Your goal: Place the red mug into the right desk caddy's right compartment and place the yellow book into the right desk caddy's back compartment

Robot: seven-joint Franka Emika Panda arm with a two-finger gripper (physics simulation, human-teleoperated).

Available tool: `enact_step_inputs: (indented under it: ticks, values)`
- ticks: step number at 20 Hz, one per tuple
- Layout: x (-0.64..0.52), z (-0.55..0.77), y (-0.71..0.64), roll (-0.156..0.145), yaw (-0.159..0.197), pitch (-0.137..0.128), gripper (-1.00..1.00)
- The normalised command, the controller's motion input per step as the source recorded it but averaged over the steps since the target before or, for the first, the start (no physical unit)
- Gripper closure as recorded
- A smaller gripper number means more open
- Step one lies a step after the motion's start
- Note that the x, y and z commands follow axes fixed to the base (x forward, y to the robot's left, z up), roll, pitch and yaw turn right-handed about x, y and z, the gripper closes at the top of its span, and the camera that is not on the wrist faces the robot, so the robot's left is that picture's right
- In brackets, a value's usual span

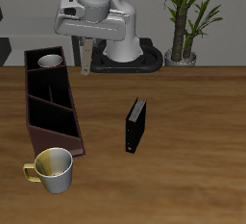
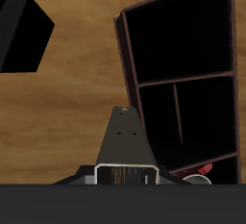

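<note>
Exterior view: the red mug point(image 1: 49, 62) sits inside the right compartment point(image 1: 48, 61) at the far end of the right desk caddy point(image 1: 52, 110) on the desk point(image 1: 183, 122), so half the job looks done. The claw point(image 1: 86, 66) hangs beside that end, holding nothing; whether its fingers are apart cannot be told. A black book point(image 1: 135, 125) stands nearby; no yellow book shows.

Wrist view: a finger point(image 2: 123, 137) hangs above the desk by the caddy's edge, a sliver of red mug point(image 2: 202, 176) beside it.
</note>
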Motion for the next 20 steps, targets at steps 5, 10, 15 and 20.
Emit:
enact_step_inputs:
  ticks: [5,10,15,20]
  values:
    - [-0.01,-0.07,0.09,0.021,0.003,0.016,1.00]
    - [0.01,0.05,-0.15,-0.018,0.009,0.016,1.00]
    - [-0.03,0.05,-0.22,0.021,0.024,0.026,1.00]
    - [-0.02,0.06,-0.35,0.015,-0.012,0.031,1.00]
